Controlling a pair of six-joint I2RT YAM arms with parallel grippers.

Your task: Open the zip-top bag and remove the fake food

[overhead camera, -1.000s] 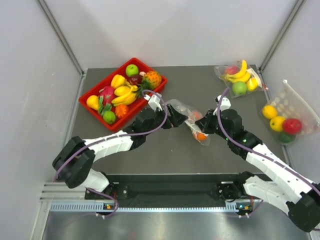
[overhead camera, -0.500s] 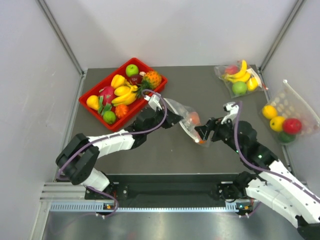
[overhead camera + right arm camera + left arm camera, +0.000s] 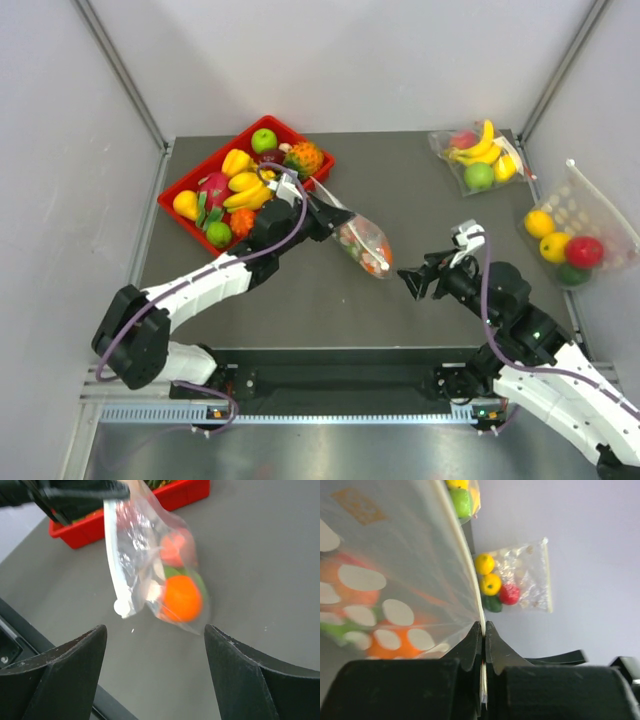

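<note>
The zip-top bag (image 3: pixel 362 245) hangs clear of the table from my left gripper (image 3: pixel 322 213), near the table's middle. It is clear plastic with pale dots. In the left wrist view the left gripper (image 3: pixel 483 628) is shut on the bag's white zip strip (image 3: pixel 470 575). The fake food sits inside the bag (image 3: pixel 142 555): an orange fruit (image 3: pixel 181 599), a pinkish one (image 3: pixel 174 550) and a green one (image 3: pixel 196 580). My right gripper (image 3: pixel 415 283) is open and empty, apart from the bag on its left; in its own view the gripper (image 3: pixel 155 630) is just short of the bag.
A red tray (image 3: pixel 205 160) piled with fruit stands at the back left, close behind the left gripper. A clear bag of banana and green apple (image 3: pixel 478 155) lies at the back right. A bigger dotted bag of yellow and red fruit (image 3: pixel 572 232) lies at the right edge.
The left gripper shut on the bag's zip edge and carried the bag left, toward the tray. The right gripper let go, opened and drew back to the right.
</note>
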